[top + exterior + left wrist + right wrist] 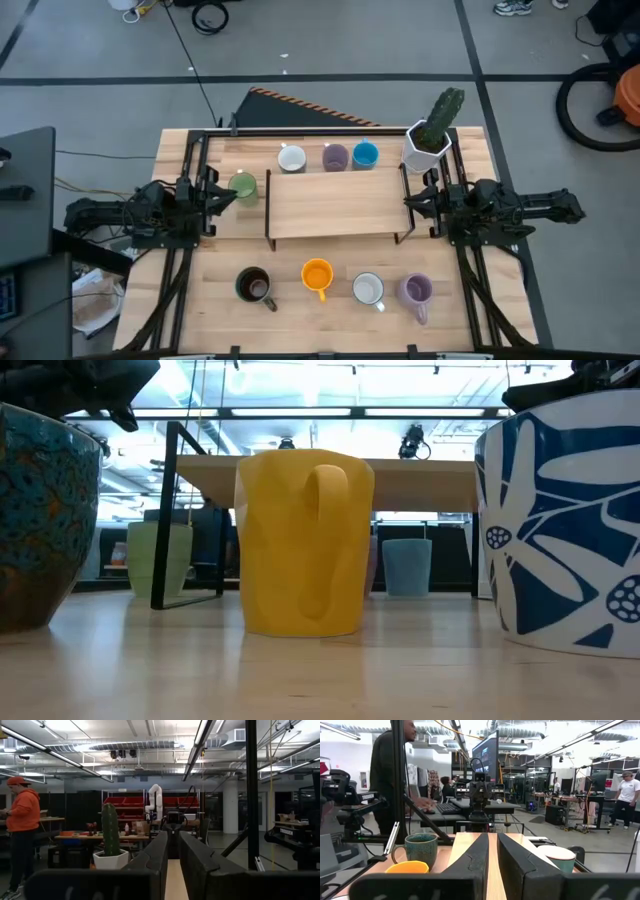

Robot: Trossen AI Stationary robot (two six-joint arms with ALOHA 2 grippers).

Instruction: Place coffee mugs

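Note:
Eight mugs stand on their bases on the table. In the high view, green (pixel 242 186), white (pixel 291 158), lavender (pixel 334 157) and blue (pixel 365 154) mugs sit by the wooden shelf's (pixel 335 205) far side. Dark brown (pixel 254 286), orange (pixel 317 277), pale grey-white (pixel 368 289) and taller lavender (pixel 416 291) mugs line the near side. My left gripper (pixel 222 195) hovers at the shelf's left end beside the green mug. My right gripper (pixel 415 200) hovers at its right end. Both are open by a narrow gap and hold nothing. The low view shows the orange mug (pixel 305 545) close up.
A white planter with a green cactus (pixel 430 135) stands at the table's far right corner and also shows in the left wrist view as the cactus planter (pixel 111 850). The shelf's black legs (pixel 165 520) stand mid-table. A person in orange (pixel 22 820) and others stand beyond the table.

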